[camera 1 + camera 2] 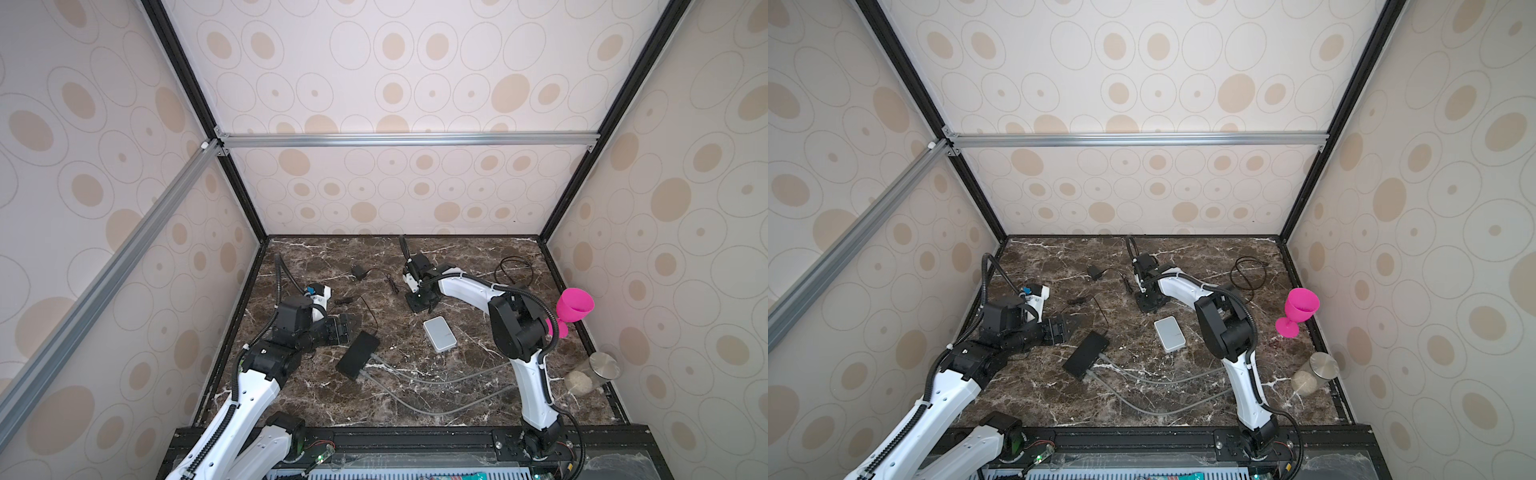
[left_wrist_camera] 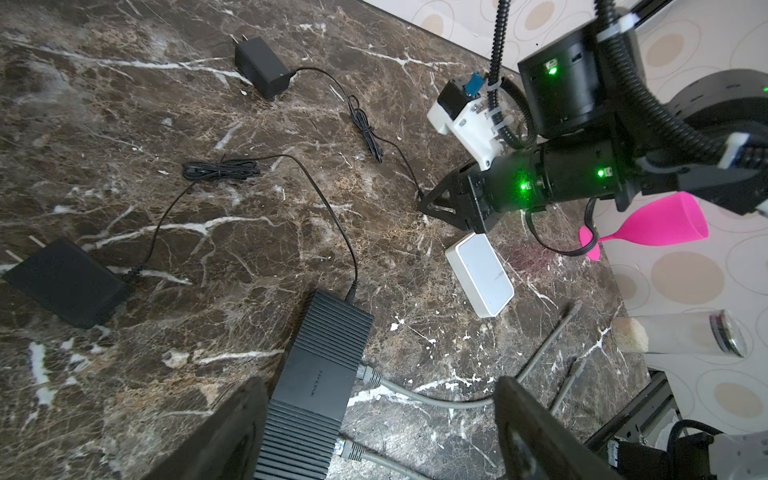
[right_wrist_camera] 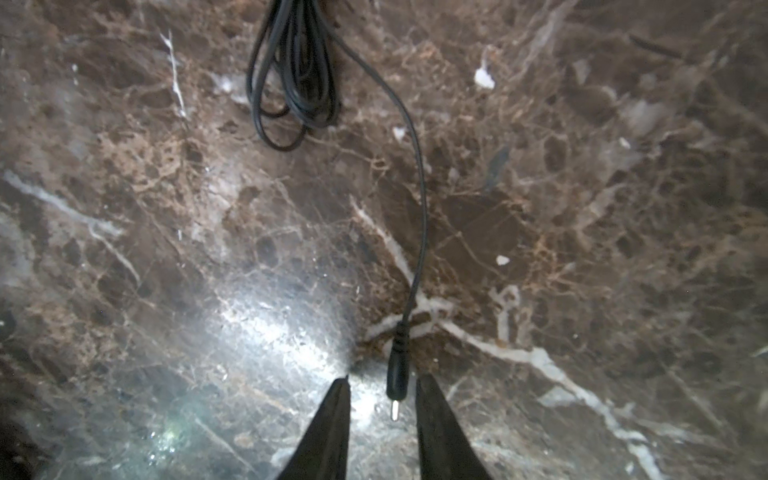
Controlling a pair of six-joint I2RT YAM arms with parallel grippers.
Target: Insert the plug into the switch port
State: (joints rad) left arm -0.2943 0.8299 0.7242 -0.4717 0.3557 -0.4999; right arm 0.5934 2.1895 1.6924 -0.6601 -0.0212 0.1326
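R gripper, matte black tapered fingers, points down at the glossy brown marble-look tabletop w/ white veins. Its jaws stand narrow, astride the small black barrel plug w/ metal tip, not clamped: a gap shows each side. The plug lies flat on the table, and its thin black cord curls off to a coil. Only the R wrist view shows the plug; in both top views it can't be made out by the gripper. The small smooth white rectangular switch box lies near that gripper, apart. The ribbed black plastic switch carries two grey cables. L gripper hangs near it, jaws wide, empty, arm folded low.
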